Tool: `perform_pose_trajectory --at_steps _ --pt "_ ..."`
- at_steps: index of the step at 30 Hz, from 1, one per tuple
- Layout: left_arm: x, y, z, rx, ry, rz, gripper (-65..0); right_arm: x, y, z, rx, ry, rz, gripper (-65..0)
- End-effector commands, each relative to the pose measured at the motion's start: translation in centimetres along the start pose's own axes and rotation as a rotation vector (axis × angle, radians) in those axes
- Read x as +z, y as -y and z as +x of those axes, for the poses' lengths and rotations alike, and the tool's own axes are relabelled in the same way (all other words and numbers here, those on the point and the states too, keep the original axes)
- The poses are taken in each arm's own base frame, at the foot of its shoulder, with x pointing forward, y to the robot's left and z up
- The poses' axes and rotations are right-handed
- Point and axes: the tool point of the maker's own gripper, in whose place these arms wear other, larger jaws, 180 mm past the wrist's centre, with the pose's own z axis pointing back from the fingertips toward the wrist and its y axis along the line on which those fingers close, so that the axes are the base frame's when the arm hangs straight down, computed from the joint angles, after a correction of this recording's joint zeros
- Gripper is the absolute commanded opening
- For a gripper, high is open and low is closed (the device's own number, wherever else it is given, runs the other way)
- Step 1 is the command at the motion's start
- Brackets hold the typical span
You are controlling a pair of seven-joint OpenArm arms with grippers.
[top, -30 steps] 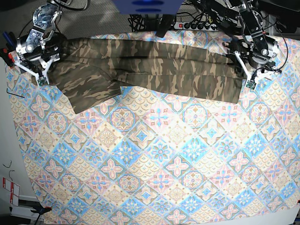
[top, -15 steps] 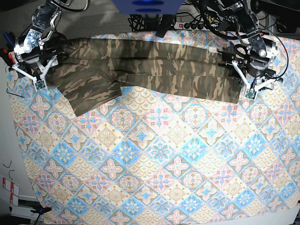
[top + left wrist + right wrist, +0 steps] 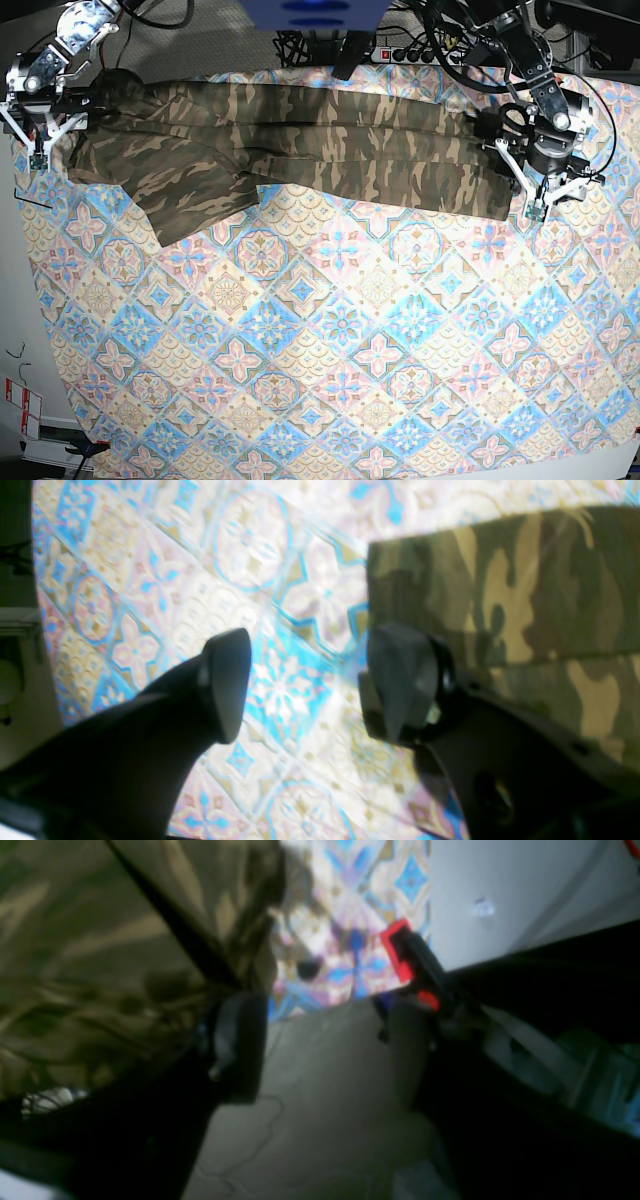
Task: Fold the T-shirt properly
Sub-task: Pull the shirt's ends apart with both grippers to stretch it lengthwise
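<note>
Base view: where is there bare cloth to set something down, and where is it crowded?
The tablecloth lies bare from the T-shirt hem to the near edge. The far strip is crowded: shirt across it, left gripper and right gripper at its ends, both open.

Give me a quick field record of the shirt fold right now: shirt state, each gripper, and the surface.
shirt: camouflage T-shirt lying as a long folded band across the far edge of the table, one sleeve flap sticking out toward the near side on the right arm's end
left gripper: open, empty, over the tablecloth beside the shirt's end edge
right gripper: open, empty, at the shirt's other end near the table edge
surface: tile-patterned tablecloth
fold: not finished
</note>
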Motion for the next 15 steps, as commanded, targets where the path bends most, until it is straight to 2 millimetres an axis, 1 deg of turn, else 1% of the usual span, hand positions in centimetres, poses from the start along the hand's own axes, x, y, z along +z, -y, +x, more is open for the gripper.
perform_pose_trajectory --at_steps 1,6,8,10,12,13,15 --pt "0.2 -1.0 1.1 0.003 0.03 0.029 -24.5 0.4 0.4 1.6 0.02 0.048 -0.015 -26.5" --pt "-0.1 -2.5 1.1 0.024 -0.083 0.061 -24.4 0.2 -2.4 3.3 0.092 0.08 0.047 -26.5" --pt "-0.4 -2.5 0.6 0.035 -0.135 0.053 -21.6 0.2 -3.1 3.7 0.109 0.089 0.064 -26.5" --pt "-0.6 -3.0 0.2 0.03 -0.163 0.058 -16.7 0.2 -3.5 3.8 0.116 0.089 0.072 -26.5" --pt "-0.8 -3.0 -0.2 0.024 -0.174 0.05 -12.3 0.2 -3.7 4.0 0.122 0.097 0.077 -26.5" --pt "-0.9 -2.9 -0.2 0.027 -0.168 0.042 -11.0 0.2 -3.8 4.2 0.129 0.101 0.079 -26.5" --pt "-1.1 -2.2 -0.7 0.045 -0.163 0.005 -10.6 0.2 -4.2 5.1 0.148 0.121 0.088 -26.5"
